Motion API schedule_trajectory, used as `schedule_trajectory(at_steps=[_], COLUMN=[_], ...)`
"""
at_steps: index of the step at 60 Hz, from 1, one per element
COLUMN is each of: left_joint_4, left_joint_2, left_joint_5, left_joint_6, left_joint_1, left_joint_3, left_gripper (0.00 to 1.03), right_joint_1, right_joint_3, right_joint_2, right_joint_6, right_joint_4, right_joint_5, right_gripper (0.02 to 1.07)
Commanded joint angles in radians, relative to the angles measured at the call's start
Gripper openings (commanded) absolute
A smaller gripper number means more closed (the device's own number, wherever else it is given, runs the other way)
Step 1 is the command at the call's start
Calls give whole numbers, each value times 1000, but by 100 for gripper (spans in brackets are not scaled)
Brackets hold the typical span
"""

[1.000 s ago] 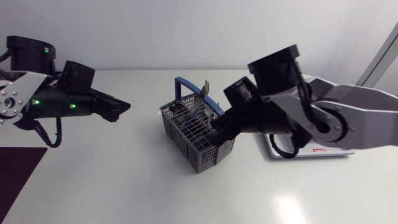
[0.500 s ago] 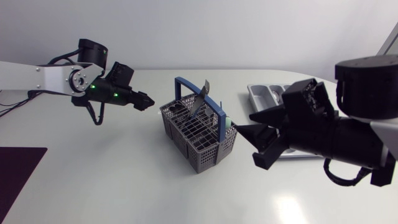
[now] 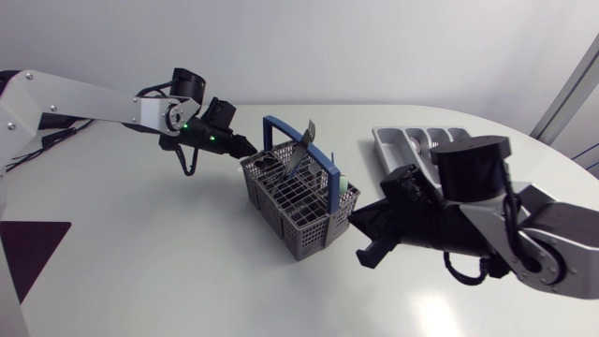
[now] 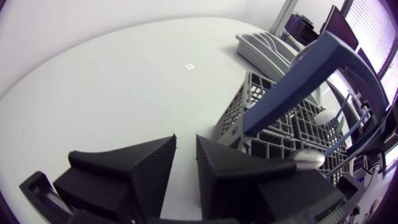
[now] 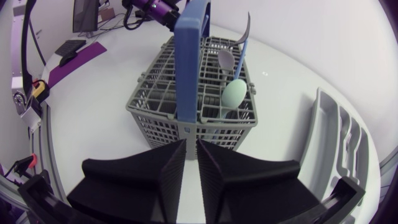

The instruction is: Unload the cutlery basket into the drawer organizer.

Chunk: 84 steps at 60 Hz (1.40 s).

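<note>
Hovering at the upper-left corner of the basket (image 3: pixel 314 234), at the centre of the head view, my left pincer (image 3: pixel 245 148) is nearly closed, with only a slit between its fingers, and holds nothing. My right pincer (image 3: pixel 363 239), at the basket's lower right, is likewise narrow and empty. Cutlery stands in the basket under its blue handle (image 3: pixel 281 126); a metal piece (image 3: pixel 301 150) sticks up highest. The organizer (image 3: pixel 393 140) lies at upper right. I judge the fingers should widen first, come down beside the handle rather than across it, pinch one upright stem, then lift straight so the basket does not tip.
</note>
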Motion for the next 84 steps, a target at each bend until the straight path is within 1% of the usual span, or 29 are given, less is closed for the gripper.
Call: schedule_trajectory(at_steps=[1, 12, 27, 35, 49, 59, 65, 68, 71, 73, 76, 79, 84], left_joint_4=[-26, -32, -31, -31, -26, -23, -23, -23, -23, -23, -23, -23, -22], left_joint_2=[20, -14, -114, -164, -262, -333, -354, -364, -377, -399, -431, -466, -526], left_joint_5=[21, 36, 47, 48, 50, 50, 50, 50, 50, 50, 50, 50, 50], left_joint_6=[34, 77, 121, 132, 145, 149, 157, 158, 160, 160, 163, 169, 168], left_joint_1=[-21, -23, -15, -24, -50, -55, -46, -29, -9, 8, 22, 32, 45], left_joint_3=[17, -58, -193, -254, -361, -429, -447, -449, -452, -458, -470, -486, -510], left_gripper=[38, 38, 38, 38, 38, 38, 39, 39, 43, 48, 57, 62, 70], right_joint_1=[-1, -4, -78, -110, -160, -185, -191, -199, -214, -226, -248, -268, -291], right_joint_3=[18, 60, 135, 184, 298, 364, 370, 362, 347, 331, 304, 284, 253], right_joint_2=[91, 188, 292, 358, 449, 511, 531, 527, 504, 484, 439, 396, 312], right_joint_6=[-21, -21, -24, -33, -57, -70, -74, -73, -70, -70, -68, -68, -68], right_joint_4=[36, 104, 159, 182, 177, 167, 170, 170, 168, 167, 162, 147, 110], right_joint_5=[-5, -7, -36, -45, -60, -63, -63, -63, -63, -63, -63, -71, -91], right_gripper=[19, 19, 20, 20, 20, 20, 20, 21, 23, 26, 42, 55, 69])
